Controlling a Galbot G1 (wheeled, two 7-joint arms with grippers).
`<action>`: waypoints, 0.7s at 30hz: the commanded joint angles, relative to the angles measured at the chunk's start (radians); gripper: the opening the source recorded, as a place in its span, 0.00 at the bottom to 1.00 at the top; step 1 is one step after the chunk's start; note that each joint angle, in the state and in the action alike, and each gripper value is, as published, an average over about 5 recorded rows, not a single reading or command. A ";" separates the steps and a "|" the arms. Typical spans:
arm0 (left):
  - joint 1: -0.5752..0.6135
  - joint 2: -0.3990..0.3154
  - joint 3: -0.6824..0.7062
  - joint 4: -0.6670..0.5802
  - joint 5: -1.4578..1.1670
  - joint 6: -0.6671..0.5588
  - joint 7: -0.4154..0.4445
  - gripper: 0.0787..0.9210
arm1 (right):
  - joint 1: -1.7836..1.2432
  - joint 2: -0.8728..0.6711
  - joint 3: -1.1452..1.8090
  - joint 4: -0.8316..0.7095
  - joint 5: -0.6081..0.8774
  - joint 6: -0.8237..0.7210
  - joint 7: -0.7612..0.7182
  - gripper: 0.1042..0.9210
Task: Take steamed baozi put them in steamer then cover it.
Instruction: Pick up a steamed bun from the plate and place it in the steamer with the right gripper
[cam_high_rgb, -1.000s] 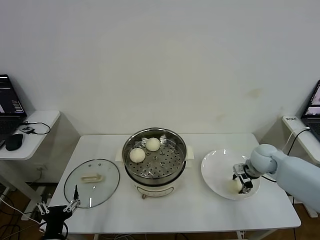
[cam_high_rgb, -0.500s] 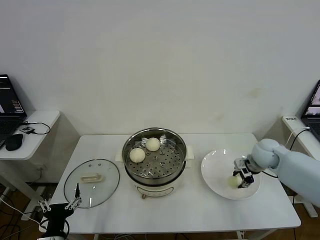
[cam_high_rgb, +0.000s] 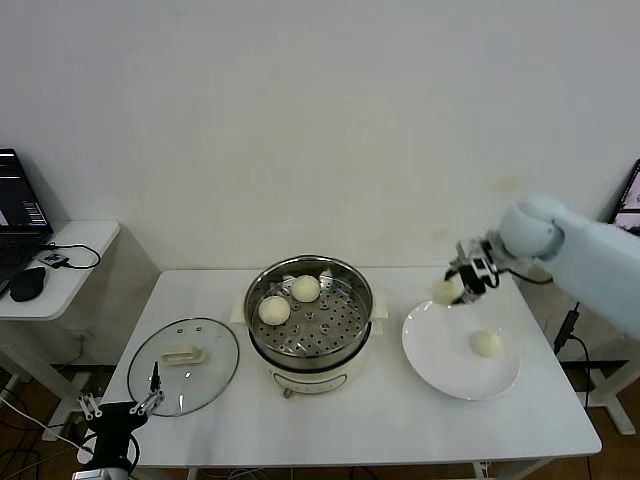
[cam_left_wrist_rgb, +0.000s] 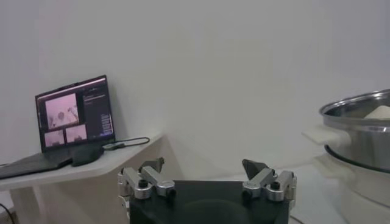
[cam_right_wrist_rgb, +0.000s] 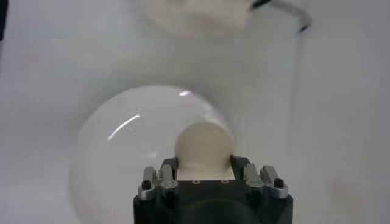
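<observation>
Right tool (cam_high_rgb: 459, 284) grips a round baozi (cam_high_rgb: 446, 291) (no long axis) above the plate (cam_high_rgb: 440, 352) rim.

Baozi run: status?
Right gripper jaws shut on a baozi, lifted above the plate. Left gripper parked low by the cover, jaws open. Two in the steamer, one on the plate. Path clear.

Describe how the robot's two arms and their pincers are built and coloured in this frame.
The right arm has a smooth, pale blue-white shell with a rounded joint. Its right pincer is black with silver metal finger links and visible screws. The left pincer has the same black body with silver linkages and dark fingertips. A thin dark cable runs along the right wrist. No markings are legible.
</observation>
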 joint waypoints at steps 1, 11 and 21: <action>-0.001 -0.001 -0.002 -0.005 -0.001 0.000 0.001 0.88 | 0.257 0.209 -0.145 0.019 0.157 -0.032 0.058 0.56; 0.020 -0.007 -0.019 -0.031 -0.001 -0.002 -0.001 0.88 | 0.179 0.393 -0.215 0.026 0.258 0.054 0.105 0.57; 0.033 -0.007 -0.030 -0.044 0.007 -0.006 -0.002 0.88 | 0.109 0.477 -0.304 0.016 0.136 0.244 0.130 0.57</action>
